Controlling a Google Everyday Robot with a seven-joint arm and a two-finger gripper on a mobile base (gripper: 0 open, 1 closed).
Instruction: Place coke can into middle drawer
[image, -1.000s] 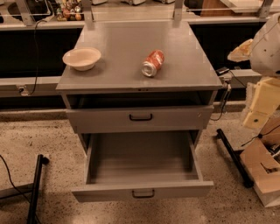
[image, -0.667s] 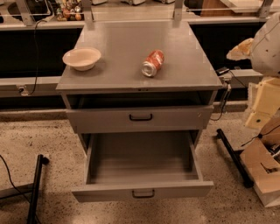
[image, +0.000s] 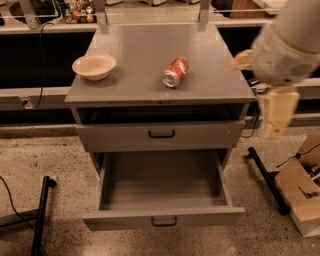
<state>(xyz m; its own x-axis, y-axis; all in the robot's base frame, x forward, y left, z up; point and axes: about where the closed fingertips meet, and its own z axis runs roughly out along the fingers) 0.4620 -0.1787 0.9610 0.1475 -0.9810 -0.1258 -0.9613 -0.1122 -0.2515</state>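
Coke can (image: 175, 72) lying on bench (image: 140, 55), not yet grabbed; middle drawer (image: 200, 217) sitting open; gripper (image: 277, 112) hanging right of bench, open/shut can't tell.

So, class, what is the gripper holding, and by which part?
Nothing. The gripper hangs off to one side, apart from the coke can, which lies on its side on the cabinet top.

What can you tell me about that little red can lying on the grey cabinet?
The coke can is a small orange-red soda can with whitish markings and a shiny silver end turned toward the camera. It lies on its side, at an angle, on the grey cabinet top, right of the cream bowl and apart from it. Nothing else touches it; the gripper hangs beyond the cabinet's right edge.
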